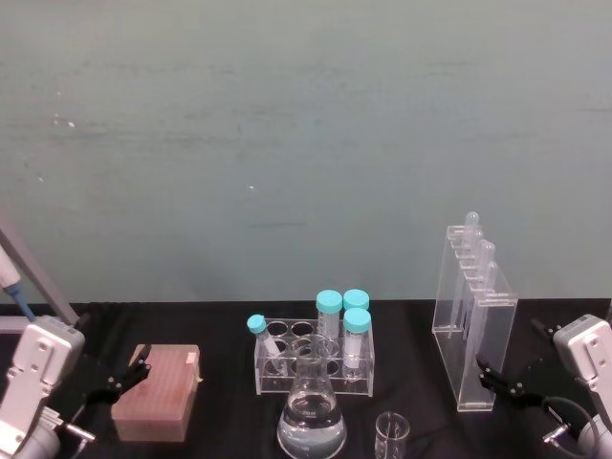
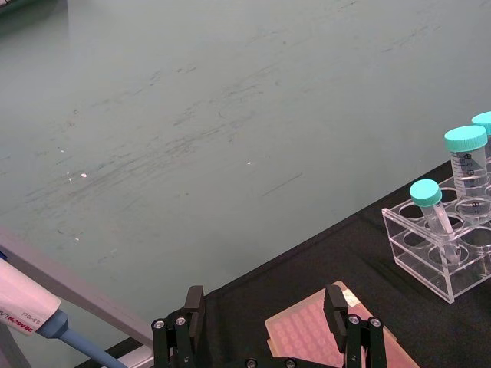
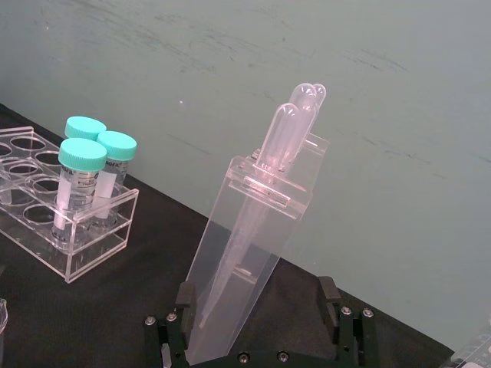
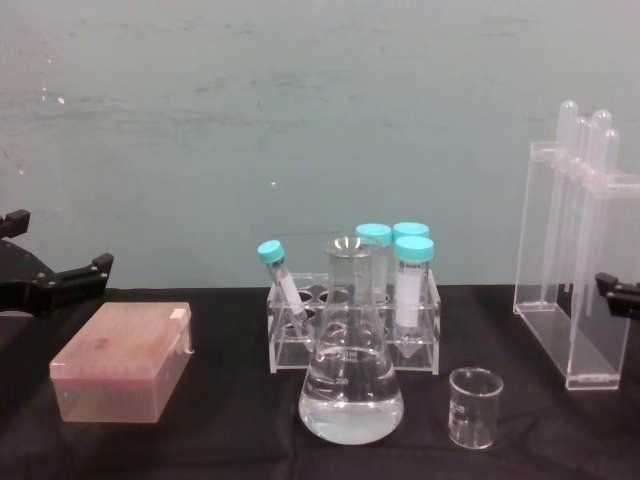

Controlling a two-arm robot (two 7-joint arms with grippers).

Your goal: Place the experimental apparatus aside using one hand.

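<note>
The conical flask [image 1: 312,421] is standing nearest the robot at the middle of the black counter [image 1: 220,421], holding clear liquid in its lower part. A small empty glass beaker [image 1: 392,435] is sitting just beside it on the right, apart from it.

At the near left, the left gripper [image 1: 122,376] is hovering by the far left corner of a pink tip box [image 1: 156,392]. Its jaws are spread wide and gripping nothing. At the near right, the right gripper [image 3: 257,295] is reaching in low with its jaws released too. The foot of the acrylic stand [image 1: 473,330] is sitting between them, closer to one finger. Whether that finger is touching the stand cannot be told.

Behind the flask, a clear tube rack [image 1: 316,359] is carrying four teal-capped centrifuge tubes [image 1: 356,330]. Three are standing upright at its right end and one is leaning at its left front corner.

The acrylic stand is rising upright on the right side of the counter, well right of the rack and farther back than the beaker. It is holding long transfer pipettes [image 3: 295,126], whose round tops are poking out above it.

A micropipette [image 2: 27,314] is hanging at the far left edge. A scuffed teal wall [image 1: 306,143] is rising behind the counter.
</note>
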